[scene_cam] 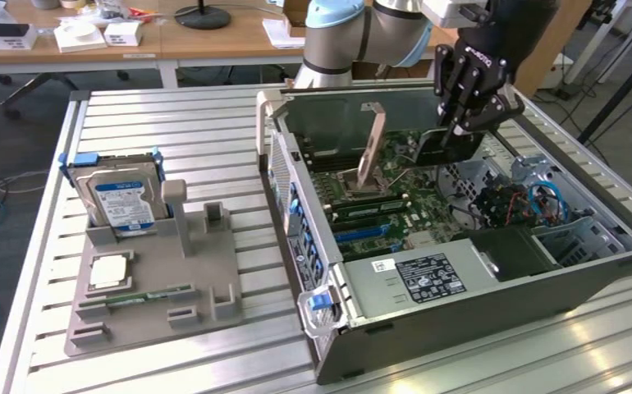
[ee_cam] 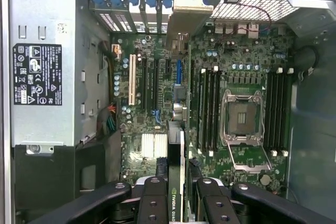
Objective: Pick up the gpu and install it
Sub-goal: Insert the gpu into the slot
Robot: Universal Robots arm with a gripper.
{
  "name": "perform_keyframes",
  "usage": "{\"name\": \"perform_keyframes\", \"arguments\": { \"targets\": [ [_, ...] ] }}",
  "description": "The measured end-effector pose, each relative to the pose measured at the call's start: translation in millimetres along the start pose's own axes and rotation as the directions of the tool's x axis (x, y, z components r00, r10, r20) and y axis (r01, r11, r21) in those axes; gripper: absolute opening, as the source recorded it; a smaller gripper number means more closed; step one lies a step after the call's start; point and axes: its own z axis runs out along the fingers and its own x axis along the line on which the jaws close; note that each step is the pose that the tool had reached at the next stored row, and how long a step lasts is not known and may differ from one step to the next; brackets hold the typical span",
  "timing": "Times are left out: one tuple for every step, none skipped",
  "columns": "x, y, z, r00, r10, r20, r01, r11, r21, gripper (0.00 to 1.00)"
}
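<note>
A slatted desk (scene_cam: 185, 115) carried an open case (scene_cam: 492, 320) lying on its side, its motherboard (ee_cam: 152, 77) facing up. On the desk to the exterior view's left sat a grey holder (scene_cam: 152, 287) with a hard drive (scene_cam: 125, 201) standing upright in it. The arm (scene_cam: 338, 33) hung over the case's far side. Its jaws were clamped on the gpu (ee_cam: 175, 203), held edge-on inside the case above the motherboard, between the expansion slots and the CPU socket (ee_cam: 241, 116). Whether the card touched the board could not be told.
</note>
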Motion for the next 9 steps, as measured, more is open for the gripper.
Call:
{"name": "perform_keyframes", "arguments": {
  "targets": [
    [0.1,0.0,1.7,1.0000,0.000,0.0000,0.000,1.0000,0.0000,0.26],
    [0.1,0.0,3.3,1.0000,0.000,0.0000,0.000,1.0000,0.0000,0.26],
    [0.2,0.0,4.8,1.0000,0.000,0.0000,0.000,1.0000,0.0000,0.26],
    [0.2,0.0,6.4,1.0000,0.000,0.0001,0.000,1.0000,0.0000,0.26],
    [0.2,0.0,7.9,1.0000,0.000,0.0000,0.000,1.0000,0.0000,0.26],
    [0.3,0.0,9.3,1.0000,0.000,0.0000,0.000,1.0000,0.0000,0.26],
    [0.3,0.0,10.7,1.0000,0.000,-0.0001,0.000,1.0000,0.0000,0.26],
    [0.4,0.0,12.2,1.0000,0.000,0.0001,0.000,1.0000,0.0000,0.26],
    [0.4,0.1,13.8,1.0000,0.000,0.0001,0.000,1.0000,0.0000,0.26]
  ]
}}
